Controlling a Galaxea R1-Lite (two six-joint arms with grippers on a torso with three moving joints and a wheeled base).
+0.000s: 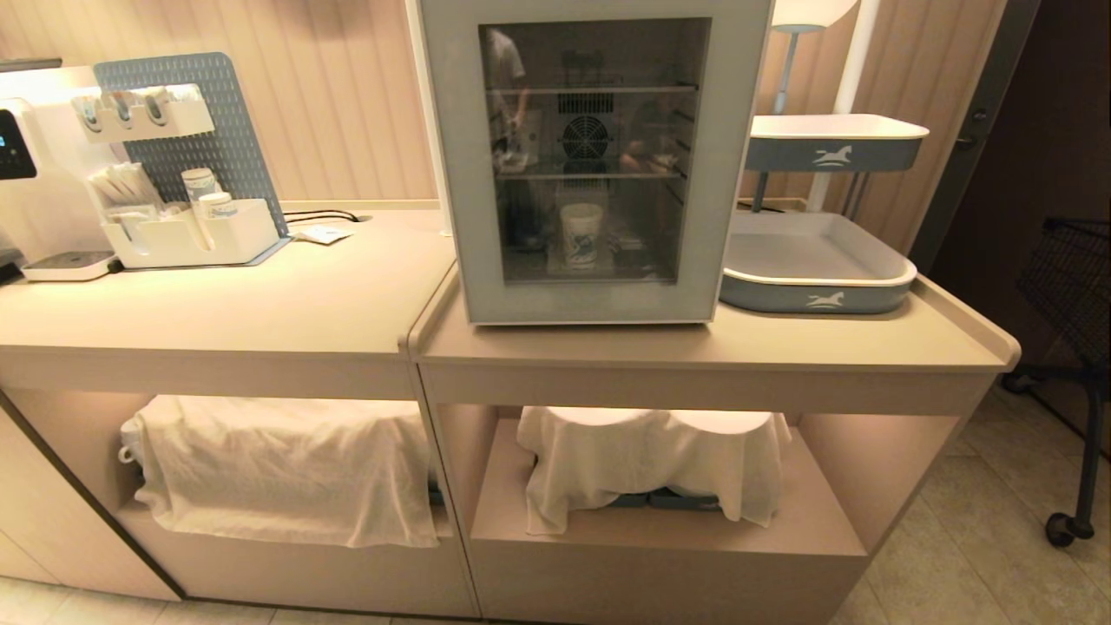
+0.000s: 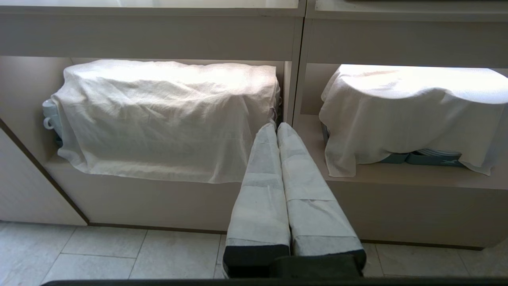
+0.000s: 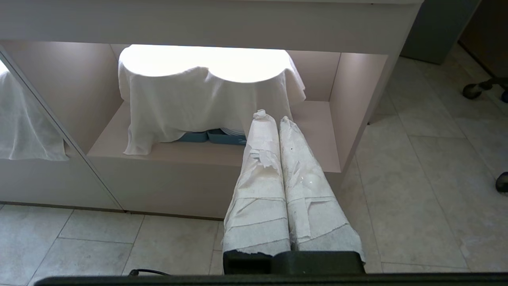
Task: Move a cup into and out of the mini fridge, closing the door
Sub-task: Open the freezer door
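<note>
Two grippers, both low in front of the counter and neither in the head view. Left gripper (image 2: 277,128): cloth-wrapped fingers (image 2: 262,186) pressed together, jaws clenched on nothing, pointing toward the divider between the two open shelves under the counter. Right gripper (image 3: 274,118): wrapped fingers (image 3: 303,186) likewise clenched and empty, aimed at the right-hand shelf. Fridge (image 1: 594,161) stands on the right counter section (image 1: 859,334), its front edge near the counter's front. Door (image 1: 460,174) shut flat against the body; grey frame around tinted glass. Cup (image 1: 580,234) seen through the glass: upright on the fridge floor, near the middle, below the lower wire shelf, blue print facing out. Fan grille (image 1: 584,136) at the back wall, above the cup. Grey tray (image 1: 816,269) just beside the fridge on its right, with a second, raised tray (image 1: 833,139) behind and above it. Left counter section holds a white organiser (image 1: 187,230) in front of a grey pegboard (image 1: 217,130), and a white machine (image 1: 26,174) at the far left edge. White cloths cover the contents of both lower shelves: left one (image 1: 286,464), right one (image 1: 651,464), blue dishes just showing under the right one's hem. Tiled floor (image 3: 428,190) below.
</note>
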